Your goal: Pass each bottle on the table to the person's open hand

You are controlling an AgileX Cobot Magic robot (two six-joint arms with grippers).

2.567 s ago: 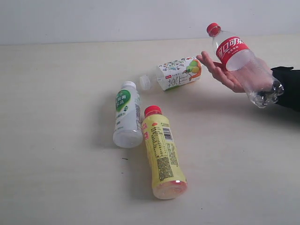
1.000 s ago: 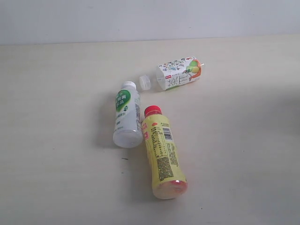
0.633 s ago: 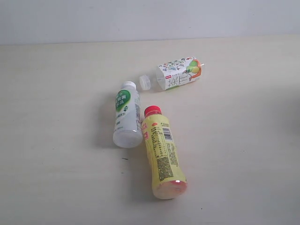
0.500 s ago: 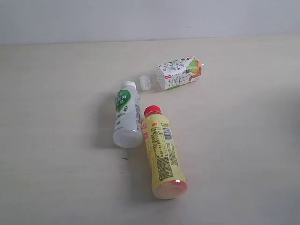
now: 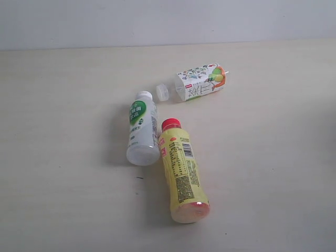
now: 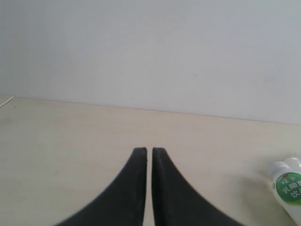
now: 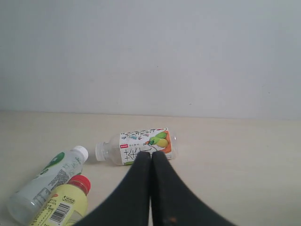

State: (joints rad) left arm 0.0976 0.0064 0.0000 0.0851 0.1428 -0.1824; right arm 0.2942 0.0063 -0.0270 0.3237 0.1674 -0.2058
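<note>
The pale table [image 5: 63, 105] now carries three bottles, all lying on their sides. The person's hand and the clear red-capped bottle it held moments ago have left the view, and the others have not moved. Largest is the one yellow bottle [image 5: 182, 173], red-capped. One white bottle [image 5: 143, 131], opaque with a green label, lies just beside the yellow bottle's cap end. One squarish clear bottle [image 5: 197, 82], floral-labelled, lies beyond that cap, apart. My left jaws and right jaws are each pressed together, holding nothing.
</note>
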